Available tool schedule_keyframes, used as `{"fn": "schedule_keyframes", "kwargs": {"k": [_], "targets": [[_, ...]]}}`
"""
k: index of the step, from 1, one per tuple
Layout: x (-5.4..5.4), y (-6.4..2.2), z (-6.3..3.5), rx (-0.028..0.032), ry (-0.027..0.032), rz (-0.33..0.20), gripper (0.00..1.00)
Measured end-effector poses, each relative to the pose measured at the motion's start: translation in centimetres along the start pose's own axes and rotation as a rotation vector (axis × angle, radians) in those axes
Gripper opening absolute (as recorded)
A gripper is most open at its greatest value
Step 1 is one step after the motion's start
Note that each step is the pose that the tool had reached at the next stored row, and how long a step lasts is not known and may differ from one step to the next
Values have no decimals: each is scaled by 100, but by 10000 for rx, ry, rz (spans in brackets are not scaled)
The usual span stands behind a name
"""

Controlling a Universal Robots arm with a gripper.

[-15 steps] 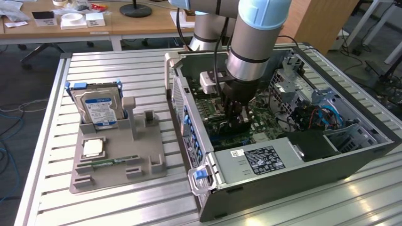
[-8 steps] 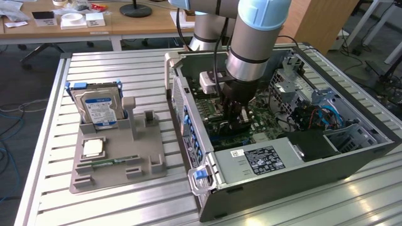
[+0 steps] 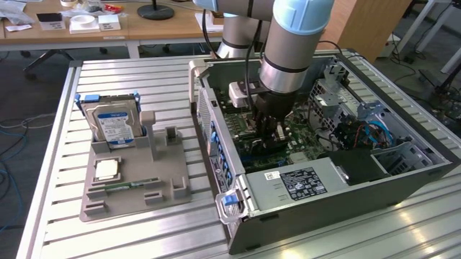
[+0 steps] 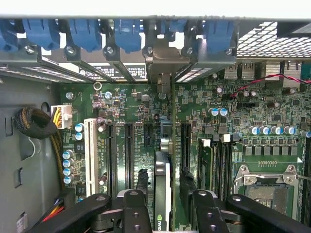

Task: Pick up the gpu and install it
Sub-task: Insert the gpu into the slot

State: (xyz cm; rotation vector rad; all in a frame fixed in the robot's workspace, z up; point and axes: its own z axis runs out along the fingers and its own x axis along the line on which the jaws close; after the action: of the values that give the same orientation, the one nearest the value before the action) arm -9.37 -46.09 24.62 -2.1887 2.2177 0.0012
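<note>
Hard drive (image 3: 113, 125) stands in the tray (image 3: 129, 186) on the exterior view's left. Rightward, inside the open case (image 3: 331, 199), the gripper (image 3: 270, 141) hangs over the motherboard (image 4: 126, 107), fingers (image 4: 142, 179) spread either side of the gpu (image 4: 163, 194), which stands edge-on in its slot.

The table (image 3: 144, 81) is ribbed, brushed metal with a dull sheen, and the computer case (image 3: 346, 199) is matt grey sheet metal with perforated panels. The motherboard (image 4: 131, 111) is glossy green laminate carrying shiny metal capacitors and black plastic slots, under blue plastic clips (image 4: 87, 34). The gpu (image 4: 162, 189) shows a black and silver edge between the gripper (image 4: 163, 204) and its black matt fingers (image 4: 133, 208).
</note>
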Motion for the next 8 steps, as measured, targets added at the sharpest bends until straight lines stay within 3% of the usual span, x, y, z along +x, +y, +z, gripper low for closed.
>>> {"fn": "schedule_keyframes", "kwargs": {"k": [8], "targets": [[-1, -1, -50, 0, 0, 0, 40]]}}
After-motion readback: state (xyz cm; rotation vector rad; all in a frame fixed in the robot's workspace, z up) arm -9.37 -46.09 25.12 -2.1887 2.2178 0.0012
